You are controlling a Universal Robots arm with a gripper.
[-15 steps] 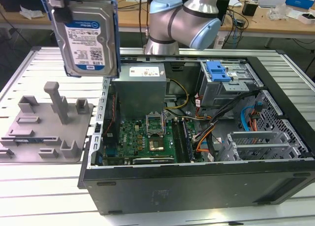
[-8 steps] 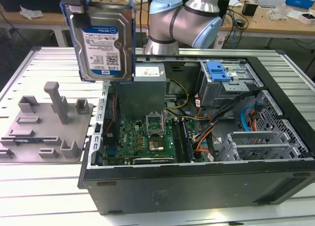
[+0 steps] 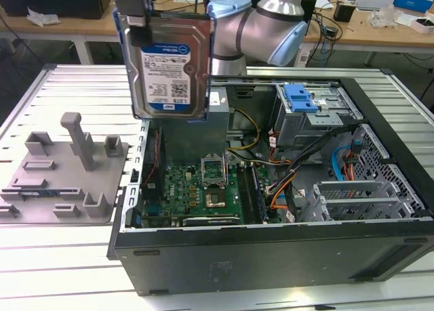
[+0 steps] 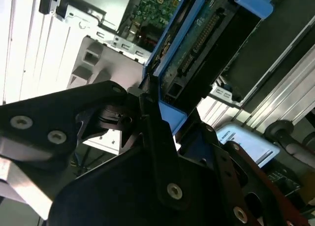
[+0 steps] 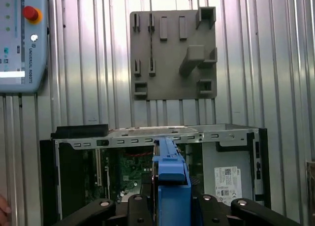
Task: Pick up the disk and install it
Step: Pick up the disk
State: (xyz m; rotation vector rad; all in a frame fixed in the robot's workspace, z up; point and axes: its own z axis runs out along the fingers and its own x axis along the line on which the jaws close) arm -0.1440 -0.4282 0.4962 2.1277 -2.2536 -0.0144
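While the arm (image 3: 271,26) extends from twelve o'clock, its jaws clamp the disk (image 3: 169,60) upright, high above the open computer case (image 3: 271,257), near its eleven o'clock corner.

The exterior view looks obliquely down on the open computer case (image 3: 271,257) from nearby. Both wrist views look past the gripper (image 5: 170,206) and disk (image 5: 172,169) onto that case, the first wrist view straight down.

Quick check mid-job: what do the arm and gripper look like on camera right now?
The arm is made of rounded silver-grey tube sections with light blue caps at the joints. The gripper is black, built from flat angular linkage bars fastened with round silver screws, as both wrist views show.
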